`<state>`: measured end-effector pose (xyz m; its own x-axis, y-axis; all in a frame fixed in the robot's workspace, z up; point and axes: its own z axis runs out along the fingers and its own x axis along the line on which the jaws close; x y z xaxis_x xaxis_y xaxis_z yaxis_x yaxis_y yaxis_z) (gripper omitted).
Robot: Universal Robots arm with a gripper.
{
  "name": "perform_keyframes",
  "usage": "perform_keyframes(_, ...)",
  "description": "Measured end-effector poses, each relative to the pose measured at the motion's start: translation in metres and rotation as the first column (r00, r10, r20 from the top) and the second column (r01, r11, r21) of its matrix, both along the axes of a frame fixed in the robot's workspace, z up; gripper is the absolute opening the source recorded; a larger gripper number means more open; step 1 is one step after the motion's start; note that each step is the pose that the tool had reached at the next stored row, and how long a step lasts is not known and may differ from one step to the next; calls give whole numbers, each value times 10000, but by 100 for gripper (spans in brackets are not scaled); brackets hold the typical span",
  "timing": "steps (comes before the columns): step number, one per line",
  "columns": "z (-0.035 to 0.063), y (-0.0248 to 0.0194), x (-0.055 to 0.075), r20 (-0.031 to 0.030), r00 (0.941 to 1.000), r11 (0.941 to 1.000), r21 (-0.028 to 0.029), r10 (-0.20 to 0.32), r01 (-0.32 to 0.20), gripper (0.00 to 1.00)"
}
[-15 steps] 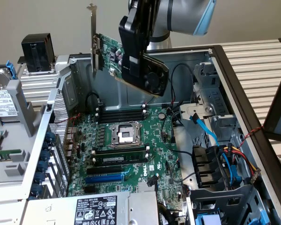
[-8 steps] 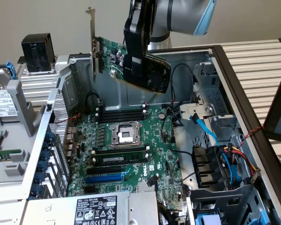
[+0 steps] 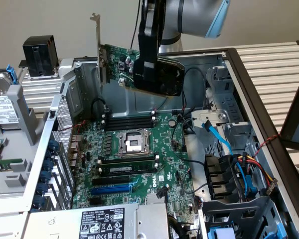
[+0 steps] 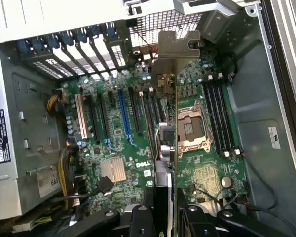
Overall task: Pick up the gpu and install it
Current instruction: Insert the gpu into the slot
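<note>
The hand (image 3: 153,74) is clamped on the gpu (image 3: 118,60), with its fingers (image 4: 149,210) pressing on either face of the card, which hangs in the air clear of the board. In the exterior view the silver bracket (image 3: 96,47) stands upright at the card's nine o'clock end (the black shroud sits at the three o'clock end, partly behind the hand). At six o'clock from the card, the motherboard (image 3: 162,149) with its CPU socket (image 3: 132,144) lies inside the open case (image 3: 119,102). A blue slot (image 3: 112,189) lies at about seven o'clock from the socket.
</note>
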<state>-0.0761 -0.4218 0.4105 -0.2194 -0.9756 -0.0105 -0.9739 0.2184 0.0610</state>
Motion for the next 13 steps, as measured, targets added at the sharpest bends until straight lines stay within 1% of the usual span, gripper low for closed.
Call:
perform_keyframes(1, 0, 0, 0, 131, 9998, 9999, -2, 132, -132, 27)
perform_keyframes(3, -2, 0, 0, 327, 9988, 9993, 7, 365, -365, 27)
perform_keyframes(4, -3, 0, 0, 398, 9980, 9988, 22, 482, -484, 27)
perform_keyframes(5, -5, 0, 0, 444, 9971, 9981, 46, 611, -614, 27)
perform_keyframes(7, -8, 0, 0, 494, 9948, 9959, 115, 892, -899, 27)
perform_keyframes(10, -14, 0, 0, 531, 9895, 9903, 271, 1348, -1363, 27)
perform_keyframes(11, -14, 0, 0, 541, 9871, 9878, 311, 1508, -1527, 27)
perform_keyframes(12, -15, 0, -1, 553, 9845, 9851, 337, 1666, -1686, 27)
perform_keyframes(13, -15, 1, 0, 564, 9821, 9827, 345, 1797, -1818, 27)
